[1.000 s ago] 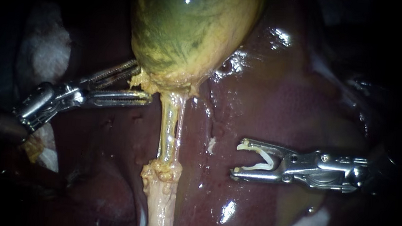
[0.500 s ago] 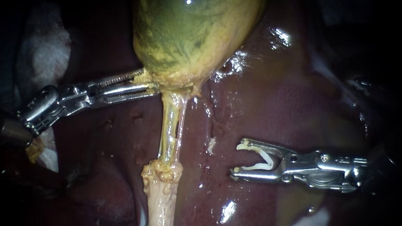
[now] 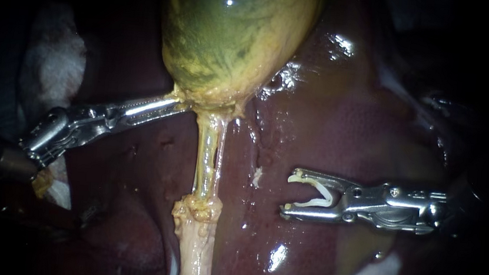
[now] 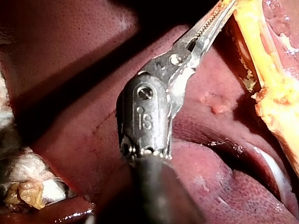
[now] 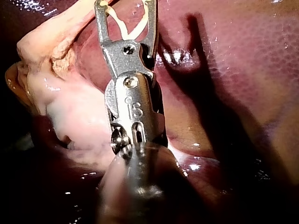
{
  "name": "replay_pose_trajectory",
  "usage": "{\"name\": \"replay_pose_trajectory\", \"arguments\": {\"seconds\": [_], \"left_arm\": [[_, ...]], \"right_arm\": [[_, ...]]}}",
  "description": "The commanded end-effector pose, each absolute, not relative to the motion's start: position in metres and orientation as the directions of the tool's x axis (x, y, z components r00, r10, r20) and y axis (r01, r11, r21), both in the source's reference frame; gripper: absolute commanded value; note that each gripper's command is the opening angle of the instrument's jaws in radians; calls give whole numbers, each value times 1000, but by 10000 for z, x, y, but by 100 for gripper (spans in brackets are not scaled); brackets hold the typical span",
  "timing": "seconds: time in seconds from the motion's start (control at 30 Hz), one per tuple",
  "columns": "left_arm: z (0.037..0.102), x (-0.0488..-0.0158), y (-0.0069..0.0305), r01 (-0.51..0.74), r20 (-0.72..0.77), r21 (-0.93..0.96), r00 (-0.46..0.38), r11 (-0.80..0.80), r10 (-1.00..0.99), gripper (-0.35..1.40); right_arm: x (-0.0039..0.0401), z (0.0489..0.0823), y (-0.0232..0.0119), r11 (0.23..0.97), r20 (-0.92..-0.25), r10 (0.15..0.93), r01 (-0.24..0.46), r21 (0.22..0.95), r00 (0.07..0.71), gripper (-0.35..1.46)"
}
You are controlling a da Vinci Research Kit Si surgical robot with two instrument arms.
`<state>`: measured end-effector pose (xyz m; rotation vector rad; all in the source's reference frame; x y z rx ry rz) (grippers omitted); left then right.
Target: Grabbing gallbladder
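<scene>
Jaws of left instrument [image 3: 176, 102] pinching gallbladder [image 3: 235, 36] base, tube [image 3: 208, 152] below, right instrument [image 3: 288, 193] apart over liver [image 3: 346, 123], jaws gripping white clip [image 3: 322, 196]

The left instrument's pincer [image 4: 226, 8] runs from mid-frame to the frame's edge, its serrated halves lying together, the tip against yellow tissue [image 4: 261, 56]. Dark red liver [image 4: 70, 102] lies beneath. A pale, yellow-flecked wad [image 4: 23, 189] sits beside the shaft.

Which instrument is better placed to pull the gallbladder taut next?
Left. The left instrument is clamped on the lower edge of the green-yellow bulging gallbladder; the right instrument sits apart over the dark red liver, holding a white clip.
</scene>
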<state>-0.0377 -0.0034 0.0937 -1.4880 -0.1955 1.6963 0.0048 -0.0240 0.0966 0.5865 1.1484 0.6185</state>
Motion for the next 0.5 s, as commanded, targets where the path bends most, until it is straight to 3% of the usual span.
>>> {"name": "replay_pose_trajectory", "arguments": {"seconds": [0.03, 0.5], "left_arm": [[936, -375, -34, -482, -740, -611, 68, -628, 669, -13], [892, -334, -40, -470, -724, -631, 72, -617, 686, -15]], "right_arm": [[48, 966, -239, 695, -643, 711, -145, 705, 285, 58], [47, 965, -239, 694, -642, 712, -144, 705, 285, 58]]}}
